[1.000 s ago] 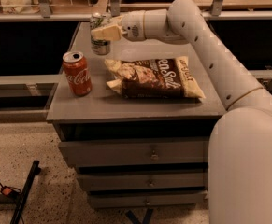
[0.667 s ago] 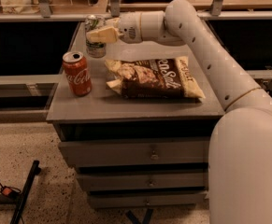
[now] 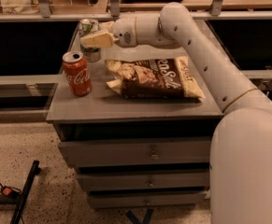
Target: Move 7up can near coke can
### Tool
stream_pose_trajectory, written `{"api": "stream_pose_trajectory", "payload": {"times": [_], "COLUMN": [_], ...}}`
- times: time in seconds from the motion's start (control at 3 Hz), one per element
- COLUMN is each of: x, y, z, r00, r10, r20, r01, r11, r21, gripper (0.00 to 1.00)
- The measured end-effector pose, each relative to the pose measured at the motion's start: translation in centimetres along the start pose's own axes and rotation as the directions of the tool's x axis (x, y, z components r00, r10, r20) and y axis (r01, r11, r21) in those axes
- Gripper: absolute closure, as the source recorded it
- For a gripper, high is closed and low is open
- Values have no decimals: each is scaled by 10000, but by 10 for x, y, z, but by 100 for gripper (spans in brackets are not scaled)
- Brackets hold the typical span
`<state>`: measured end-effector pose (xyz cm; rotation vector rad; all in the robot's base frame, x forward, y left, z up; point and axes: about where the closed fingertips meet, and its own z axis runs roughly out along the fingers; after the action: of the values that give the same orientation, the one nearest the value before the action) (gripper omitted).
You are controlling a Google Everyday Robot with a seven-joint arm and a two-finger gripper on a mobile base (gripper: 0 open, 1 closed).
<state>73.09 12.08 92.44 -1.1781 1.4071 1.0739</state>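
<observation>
The 7up can (image 3: 87,28), pale silver-green with a silver top, stands at the back left of the grey cabinet top (image 3: 126,107). My gripper (image 3: 95,39) reaches in from the right and is open around the can's middle, with a cream finger across its front. The coke can (image 3: 77,73), red with white script, stands upright at the front left. It is a short gap in front of the 7up can and slightly to its left. The two cans do not touch.
A brown and cream chip bag (image 3: 154,78) lies flat on the cabinet top, right of the coke can and under my arm (image 3: 191,45). The cabinet has drawers (image 3: 149,152) below. A railing runs behind it. A black stand leg (image 3: 25,195) lies on the floor at the left.
My gripper has slid the 7up can a little to the left along the back of the cabinet top. The coke can and the chip bag have not moved.
</observation>
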Motion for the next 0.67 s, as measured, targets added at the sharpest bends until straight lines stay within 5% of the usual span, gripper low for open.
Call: {"api": "stream_pose_trajectory", "payload": {"times": [0.33,0.67], "x": [3,1], "y": [3,-9], "z": [1,-4], "r00": [9998,9991], "r10": [-205,-434], "r20": [40,-11], "r01": [205,434], "r11": [9998,9983], "r21": [-23,399], "gripper": [0,0]}}
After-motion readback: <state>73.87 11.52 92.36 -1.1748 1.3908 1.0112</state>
